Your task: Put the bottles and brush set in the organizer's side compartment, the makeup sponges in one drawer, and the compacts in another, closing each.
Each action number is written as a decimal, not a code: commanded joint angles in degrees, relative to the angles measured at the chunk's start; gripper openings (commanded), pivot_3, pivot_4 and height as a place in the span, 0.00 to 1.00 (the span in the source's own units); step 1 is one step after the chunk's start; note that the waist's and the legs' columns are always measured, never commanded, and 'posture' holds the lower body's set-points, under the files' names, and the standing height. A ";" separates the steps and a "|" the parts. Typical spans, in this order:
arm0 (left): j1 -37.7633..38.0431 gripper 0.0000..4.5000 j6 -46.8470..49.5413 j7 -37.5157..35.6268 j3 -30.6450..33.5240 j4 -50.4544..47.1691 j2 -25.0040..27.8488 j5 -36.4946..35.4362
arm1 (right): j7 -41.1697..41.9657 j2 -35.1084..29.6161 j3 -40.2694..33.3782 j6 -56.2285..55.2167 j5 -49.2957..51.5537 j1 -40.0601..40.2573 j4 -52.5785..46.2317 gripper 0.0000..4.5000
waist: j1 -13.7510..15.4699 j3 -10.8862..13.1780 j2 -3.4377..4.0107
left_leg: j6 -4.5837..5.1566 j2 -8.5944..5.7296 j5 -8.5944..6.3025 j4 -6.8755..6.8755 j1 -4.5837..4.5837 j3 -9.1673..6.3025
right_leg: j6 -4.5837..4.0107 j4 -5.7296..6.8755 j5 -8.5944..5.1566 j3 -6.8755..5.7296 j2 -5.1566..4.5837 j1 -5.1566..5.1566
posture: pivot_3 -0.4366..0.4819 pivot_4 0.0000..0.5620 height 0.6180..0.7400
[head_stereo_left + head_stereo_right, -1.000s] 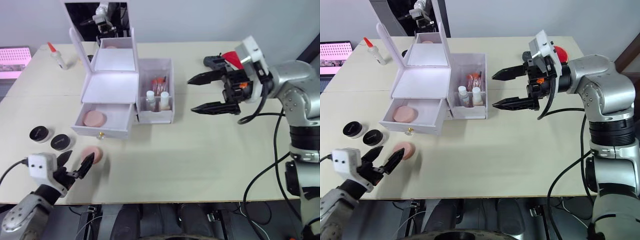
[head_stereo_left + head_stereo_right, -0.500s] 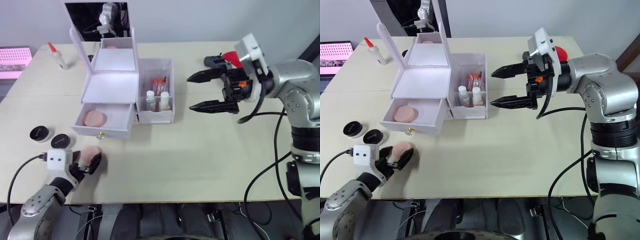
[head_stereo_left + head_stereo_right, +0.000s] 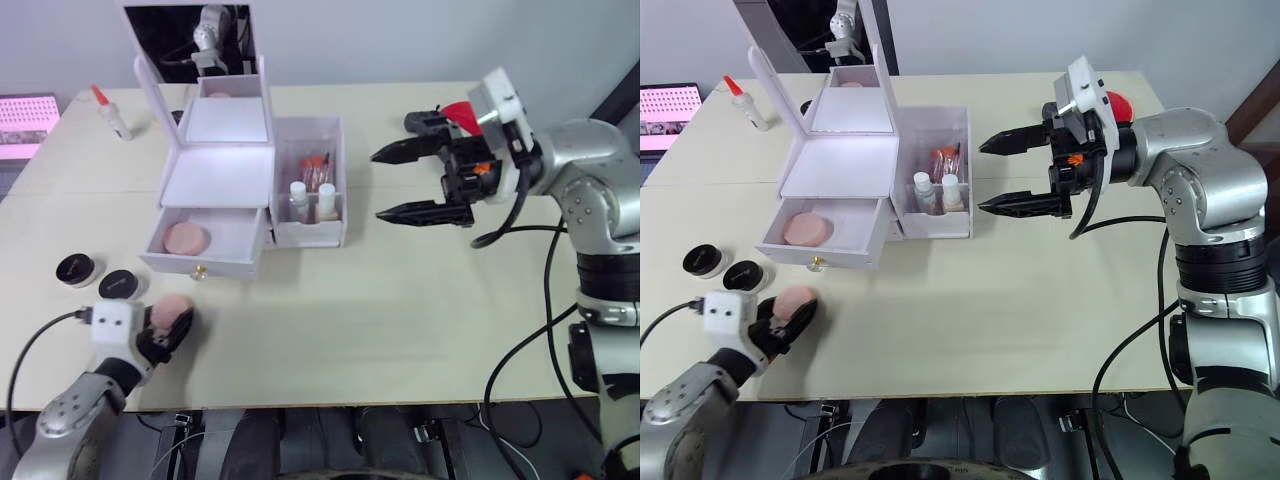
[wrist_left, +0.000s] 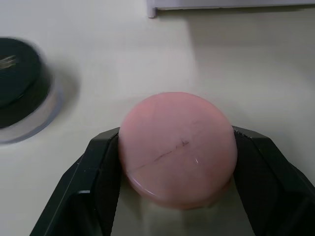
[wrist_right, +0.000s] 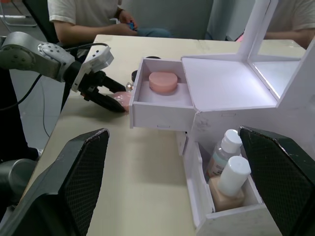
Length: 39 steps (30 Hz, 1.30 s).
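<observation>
Table point(image 3: 400, 300), sponge point(image 4: 177, 147) in left hand point(image 3: 165, 330)

A pale beige table point(image 3: 400, 300) carries the items. The white organizer point(image 3: 215, 180) is seated at ten o'clock. Two black compacts point(image 3: 98, 277) are placed at eight o'clock; one pink sponge is in the left hand. A red-tipped glue bottle point(image 3: 111, 112) is stood at the far ten o'clock corner.

Sponge point(image 4: 176, 147): soft, matt pink, faint crease. Fingers point(image 4: 101, 177): matt black plastic. Organizer point(image 3: 215, 175): smooth white plastic; side compartment point(image 3: 312, 190) opaque. Compact point(image 4: 19, 83): glossy black lid. Table point(image 3: 400, 290): matt beige.
</observation>
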 commanded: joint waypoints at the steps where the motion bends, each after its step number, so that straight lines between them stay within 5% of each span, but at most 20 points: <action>1: 2.65 0.59 -3.55 -1.56 7.47 -4.40 -0.42 -4.08 | 1.04 0.69 0.22 -1.90 -0.27 -2.19 0.73 1.00 | 0.17 0.00 0.00 | 0.00 0.00 0.00 -0.01 0.00 -0.01 | 0.00 0.01 -0.01 0.00 0.00 -0.01 | 0.48 0.27 1.00; 6: 6.92 0.59 -9.13 -5.98 17.32 -9.70 0.00 -10.95 | 3.01 1.54 1.18 -4.36 -1.07 -3.33 3.81 1.00 | 0.45 -0.01 -0.07 | -0.02 0.00 -0.01 0.08 -0.05 0.00 | -0.02 -0.06 -0.01 -0.01 -0.04 0.03 | 0.48 0.27 1.00; 12: 0.90 0.59 -3.01 -3.74 22.23 -13.75 10.92 -20.96 | 4.43 3.12 1.90 -5.26 -1.68 -4.80 5.80 1.00 | 0.66 -0.01 -0.07 | -0.02 0.00 -0.01 0.08 -0.05 0.08 | -0.01 -0.06 -0.01 -0.03 -0.09 0.05 | 0.48 0.27 1.00; 16: -15.36 0.59 7.68 0.63 13.71 -11.24 25.43 -28.14 | 5.24 1.74 1.08 1.61 1.74 -5.11 2.93 1.00 | 1.14 0.00 -0.07 | 0.00 0.00 0.00 0.09 -0.06 0.00 | 0.02 0.03 -0.02 -0.07 -0.04 0.03 | 0.48 0.27 1.00; 20: -25.77 0.59 14.51 1.62 4.88 -7.50 30.49 -31.63 | 3.47 -0.14 -0.64 4.99 3.22 -3.44 -1.38 1.00 | 1.08 0.02 -0.02 | 0.00 0.00 0.00 0.02 -0.03 0.07 | 0.08 0.03 -0.05 -0.02 -0.03 0.03 | 0.48 0.27 1.00; 32: -39.26 0.59 18.94 -1.22 -11.06 0.68 28.87 -26.11 | -4.51 -3.26 -5.08 9.79 6.40 2.27 -10.32 1.00 | 0.22 0.02 -0.04 | 0.01 0.00 0.01 -0.02 -0.05 0.04 | 0.24 0.13 -0.12 -0.02 -0.01 -0.01 | 0.48 0.27 1.00; 39: -40.14 0.59 19.38 -3.17 -13.28 1.57 28.21 -22.75 | -6.52 -3.27 -5.26 9.88 6.94 2.63 -11.11 1.00 | 0.23 0.02 -0.04 | 0.01 0.00 0.01 -0.01 -0.05 0.04 | 0.24 0.13 -0.11 -0.02 -0.01 0.00 | 0.48 0.27 1.00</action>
